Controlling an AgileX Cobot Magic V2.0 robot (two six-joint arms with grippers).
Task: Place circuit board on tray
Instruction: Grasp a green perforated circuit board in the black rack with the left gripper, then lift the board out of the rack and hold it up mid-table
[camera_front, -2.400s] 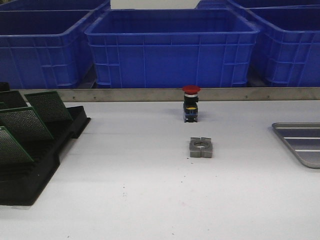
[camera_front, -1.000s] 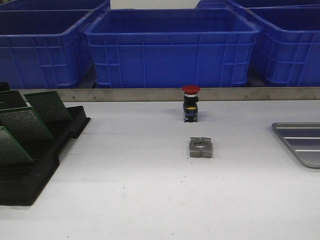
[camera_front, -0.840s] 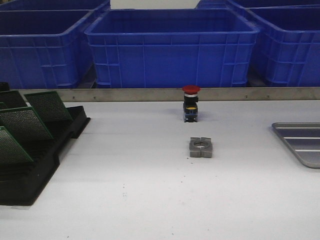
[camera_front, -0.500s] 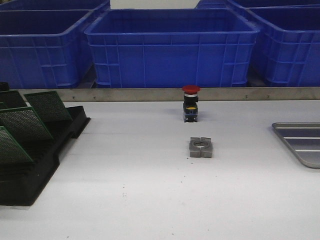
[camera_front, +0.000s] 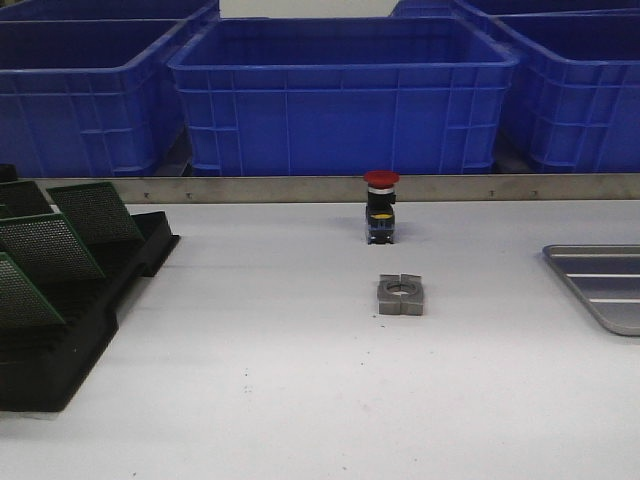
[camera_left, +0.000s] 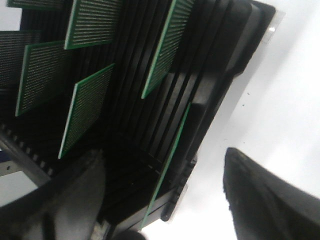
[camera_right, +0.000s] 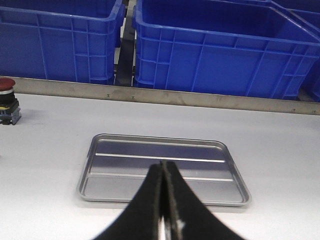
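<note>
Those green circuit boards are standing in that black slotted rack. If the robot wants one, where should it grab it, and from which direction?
Probably the free upper edge of a circuit board, coming from above. The boards lean edge-up in the black rack, lower edges sunk in its slots, so only upper edges and flat faces are reachable. The open left tool could straddle that thin edge and pinch both faces.

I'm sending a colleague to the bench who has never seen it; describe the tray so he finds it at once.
On the white table, in front of the row of blue crates, look at the right edge as the robot faces. The tray lies flat there, right of the red push button and the grey metal block. It is shallow silver-grey metal with rounded corners, a ridged bottom, and nothing in it.
</note>
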